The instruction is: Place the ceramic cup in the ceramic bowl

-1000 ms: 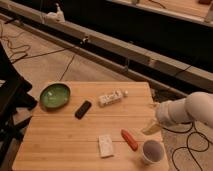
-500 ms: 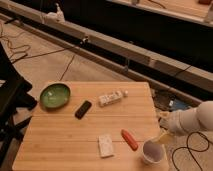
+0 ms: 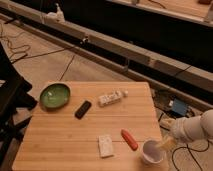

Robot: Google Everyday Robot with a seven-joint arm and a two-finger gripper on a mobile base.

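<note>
The ceramic cup [image 3: 151, 151], small, round and white with a pale inside, stands upright near the front right corner of the wooden table [image 3: 60, 140]. The green ceramic bowl [image 3: 55, 95] sits at the table's far left corner and holds nothing. My gripper [image 3: 163, 144] comes in from the right on a white arm [image 3: 192, 127] and sits at the cup's right rim, low over the table edge. I cannot tell whether it touches the cup.
A red oblong object [image 3: 129, 139] and a flat white block [image 3: 105, 145] lie just left of the cup. A black remote-like object [image 3: 83, 109] and a lying white bottle [image 3: 111, 97] are mid-table. A dark chair [image 3: 10, 100] stands left; cables and a blue box [image 3: 177, 106] lie right.
My arm has moved toward the front of the table and down, bringing the gripper from beside the table's right edge to the cup's right rim. The cup and bowl have not moved.
</note>
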